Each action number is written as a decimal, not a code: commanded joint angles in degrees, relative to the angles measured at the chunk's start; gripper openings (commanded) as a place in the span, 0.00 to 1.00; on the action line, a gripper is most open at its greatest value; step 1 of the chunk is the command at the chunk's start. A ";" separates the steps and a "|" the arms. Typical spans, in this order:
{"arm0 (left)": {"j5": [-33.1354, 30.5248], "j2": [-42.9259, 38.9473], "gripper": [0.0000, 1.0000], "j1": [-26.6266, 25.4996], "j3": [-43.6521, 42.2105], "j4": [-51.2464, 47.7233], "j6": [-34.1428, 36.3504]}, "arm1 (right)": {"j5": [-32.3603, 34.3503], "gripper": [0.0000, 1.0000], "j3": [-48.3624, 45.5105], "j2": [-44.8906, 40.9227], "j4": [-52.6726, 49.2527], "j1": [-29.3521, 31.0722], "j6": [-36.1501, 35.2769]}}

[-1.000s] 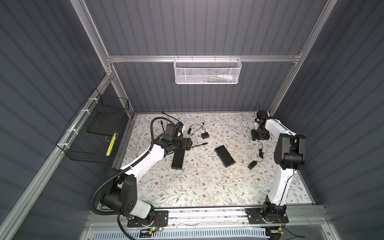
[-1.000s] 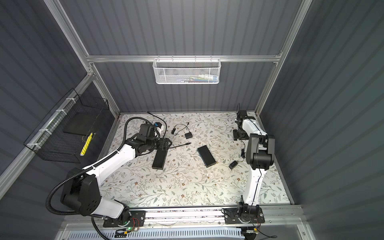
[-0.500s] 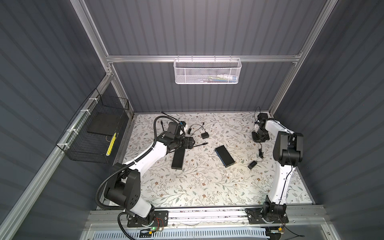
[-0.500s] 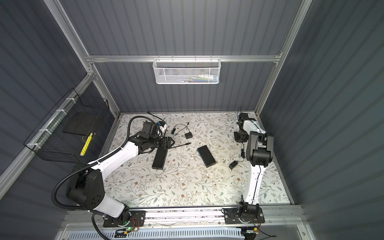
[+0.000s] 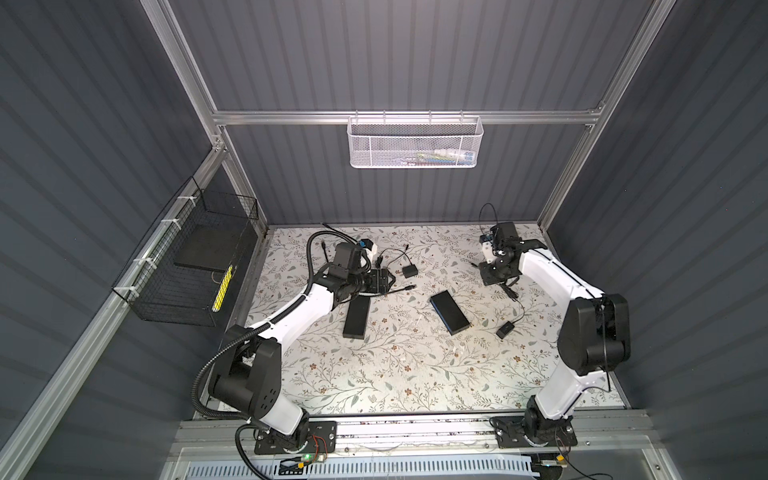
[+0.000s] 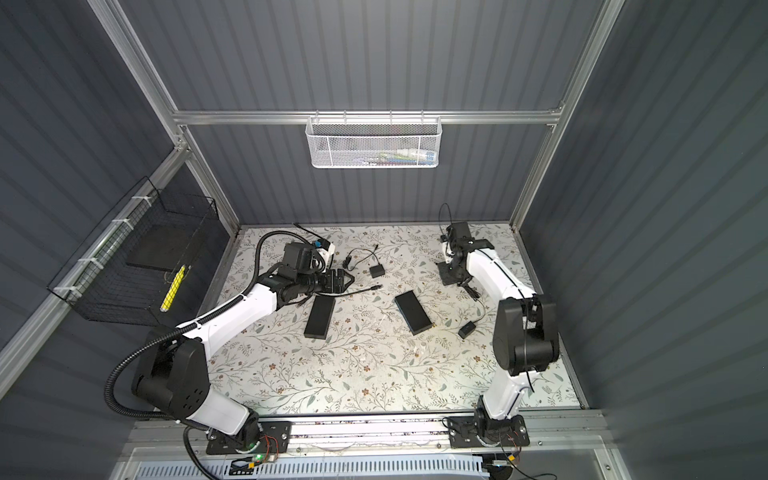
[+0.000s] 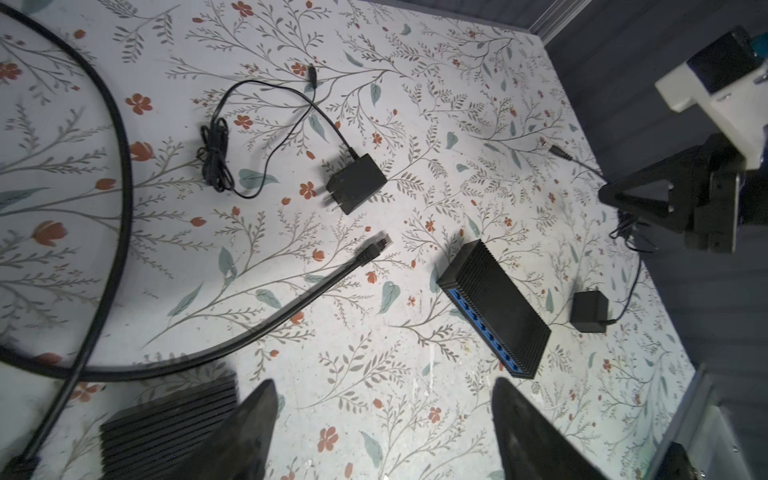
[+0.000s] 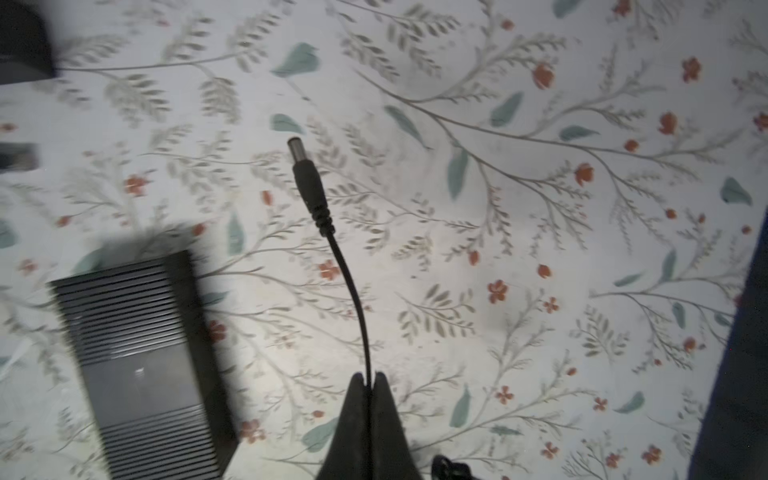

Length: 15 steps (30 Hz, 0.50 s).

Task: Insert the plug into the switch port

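Pick-up done, insertion still ahead: a small black barrel plug (image 8: 309, 178) juts from its thin black cord (image 8: 357, 299). The closed fingers of the right gripper (image 8: 368, 379) pinch the cord right of centre over the back of the floral tabletop (image 5: 395, 374). The black ribbed network switch with blue ports (image 5: 451, 311) lies well apart toward the centre, with nothing visibly plugged into it. Carrying, aligning and pushing home appear to be what is left. The cord's black power brick (image 5: 505, 331) sits nearer, on the right. At far left, the left gripper (image 7: 383, 381) hangs with fingers spread wide and empty. It is over the far end of a second black ribbed box (image 5: 356, 318), beside a black flat network cable (image 7: 316, 291).
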 commanded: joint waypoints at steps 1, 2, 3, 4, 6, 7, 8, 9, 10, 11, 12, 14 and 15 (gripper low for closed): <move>5.95 1.69 0.82 -1.06 -0.98 7.05 -5.59 | -2.35 0.00 -5.63 -2.43 2.46 3.43 0.91; 6.55 2.92 0.82 -1.69 -0.41 7.60 -6.35 | -3.23 0.00 -7.46 -3.86 3.95 4.88 1.07; 6.82 3.89 0.82 -2.24 -0.06 8.18 -7.26 | -4.13 0.00 -8.71 -4.87 5.01 5.70 1.56; 7.61 5.14 0.82 -2.83 -0.10 9.70 -8.57 | -5.18 0.00 -9.86 -5.82 6.08 6.65 2.20; 8.88 7.08 0.81 -3.44 -0.05 12.26 -11.97 | -7.48 0.00 -11.90 -7.49 9.04 8.02 3.81; 8.95 8.12 0.81 -3.57 0.20 12.66 -13.56 | -8.90 0.00 -12.47 -7.96 9.76 8.95 4.42; 9.53 9.10 0.80 -3.71 0.33 13.75 -14.95 | -9.69 0.00 -12.56 -8.28 9.87 10.14 4.76; 10.17 9.64 0.80 -3.71 0.06 15.26 -16.41 | -10.24 0.00 -12.76 -8.70 10.27 11.21 4.85; 10.76 10.21 0.80 -3.83 -0.02 17.04 -18.30 | -10.52 0.00 -13.16 -9.23 10.97 12.25 4.86; 11.50 10.69 0.80 -3.83 -0.16 18.66 -19.83 | -10.64 0.00 -13.57 -9.67 11.55 13.20 5.02; 12.21 11.09 0.80 -3.92 -0.03 19.90 -20.92 | -10.95 0.00 -13.74 -10.04 11.89 13.85 5.18; 13.77 11.77 0.77 -4.04 0.27 22.44 -22.89 | -11.90 0.00 -13.83 -10.62 12.55 14.96 5.72; 14.38 12.01 0.74 -4.14 0.56 23.32 -23.36 | -12.54 0.00 -13.75 -10.80 12.57 15.46 5.81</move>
